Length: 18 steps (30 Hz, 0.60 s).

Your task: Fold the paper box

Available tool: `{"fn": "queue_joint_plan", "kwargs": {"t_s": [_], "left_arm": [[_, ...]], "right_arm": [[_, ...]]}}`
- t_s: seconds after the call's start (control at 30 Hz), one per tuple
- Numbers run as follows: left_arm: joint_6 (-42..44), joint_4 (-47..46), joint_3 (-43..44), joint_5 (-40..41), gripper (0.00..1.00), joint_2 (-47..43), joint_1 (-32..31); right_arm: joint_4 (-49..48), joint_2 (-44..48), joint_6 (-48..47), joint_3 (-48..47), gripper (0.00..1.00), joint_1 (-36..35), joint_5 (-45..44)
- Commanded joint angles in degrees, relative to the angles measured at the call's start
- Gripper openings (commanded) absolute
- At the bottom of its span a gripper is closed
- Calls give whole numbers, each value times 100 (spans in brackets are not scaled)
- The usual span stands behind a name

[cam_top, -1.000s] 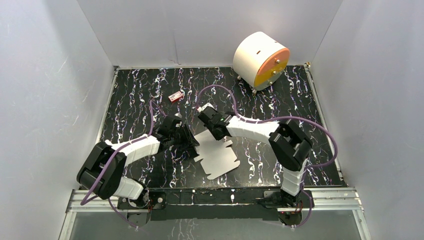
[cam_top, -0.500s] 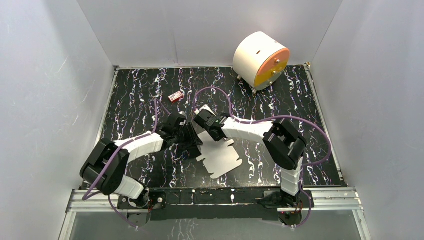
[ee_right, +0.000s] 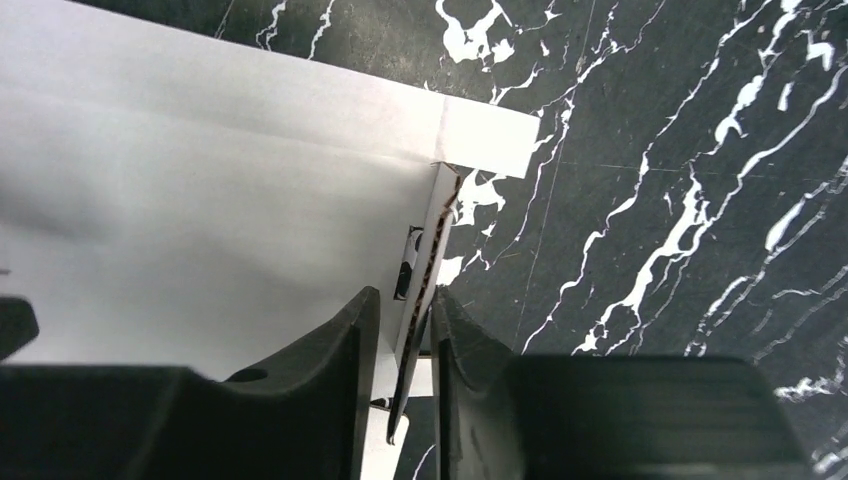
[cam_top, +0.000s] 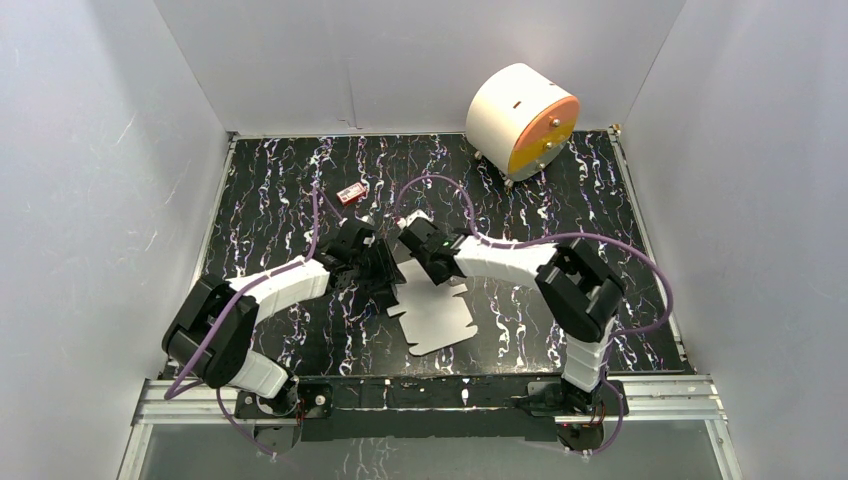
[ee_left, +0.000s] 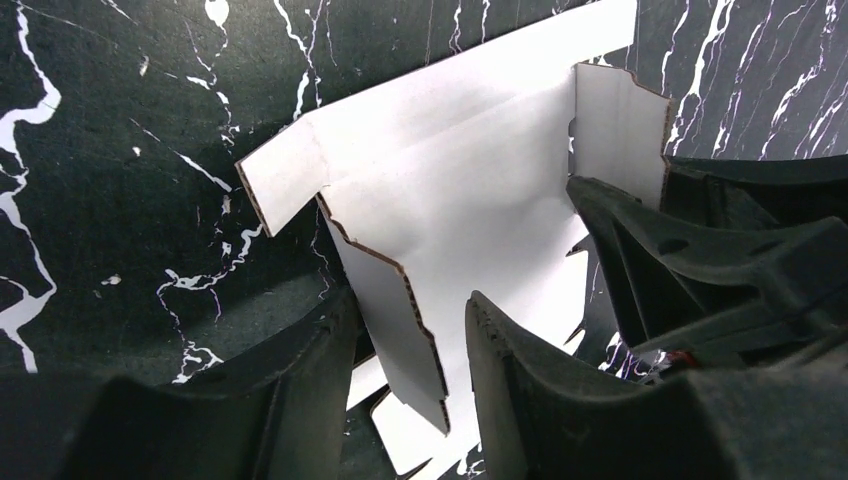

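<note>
Marbled black table (cam_top: 262, 200) | left pincer (ee_left: 410, 302) spread, astride flap of paper box (ee_left: 455, 180) — right pincer (ee_right: 405, 293) around another flap, grip unclear

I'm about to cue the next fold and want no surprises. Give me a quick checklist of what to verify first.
1. Left gripper straddles a raised flap of the box: ok.
2. Left grip closed on that flap: not ok, jaws apart.
3. Right gripper straddles the opposite flap: ok.
4. Right grip firm: cannot tell.
5. Cylinder clear of the box: ok.
</note>
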<state>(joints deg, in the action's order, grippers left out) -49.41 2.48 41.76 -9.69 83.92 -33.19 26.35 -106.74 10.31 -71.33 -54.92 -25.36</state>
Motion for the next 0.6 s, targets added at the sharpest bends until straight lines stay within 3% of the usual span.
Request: {"fn": "queue_joint_plan", "kwargs": {"t_s": [0.0,0.27,0.57], "left_arm": [[224,59,233,197,43,-124,-48],[525,149,207,328,50,-141,41],[759,539,-84,779,59,-1012,113]], "right_arm": [[-749,690,135,370,36,264,915],[-1835,1442,457,1469,52,894,2204],[-3060,1732,938,2511,53,1418,3136]]}}
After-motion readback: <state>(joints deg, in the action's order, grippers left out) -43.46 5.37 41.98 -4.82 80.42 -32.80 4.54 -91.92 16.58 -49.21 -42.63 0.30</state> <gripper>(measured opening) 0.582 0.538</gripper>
